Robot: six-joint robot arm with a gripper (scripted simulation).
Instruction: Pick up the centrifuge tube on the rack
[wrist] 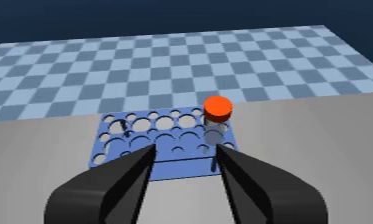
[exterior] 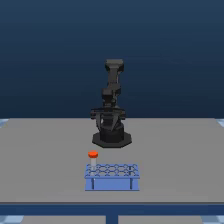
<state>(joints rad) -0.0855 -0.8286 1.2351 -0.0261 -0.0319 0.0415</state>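
Observation:
The light-blue rack (exterior: 112, 177) stands on the grey table in front of the black arm (exterior: 111, 100). The centrifuge tube (exterior: 93, 156), whitish with an orange-red cap, stands upright in a hole at the rack's far corner, toward the exterior view's left. In the wrist view my gripper (wrist: 184, 149) is open, its two black fingers spread above the rack (wrist: 178, 169) and well back from it. The tube (wrist: 217, 111) rises from the rack's corner just beyond one fingertip. Nothing is between the fingers.
The grey table (exterior: 45, 160) stretches wide on both sides of the rack and the arm's base (exterior: 111, 139). Its front edge runs just past the rack. A blue checkered floor (wrist: 165, 60) lies beyond the table.

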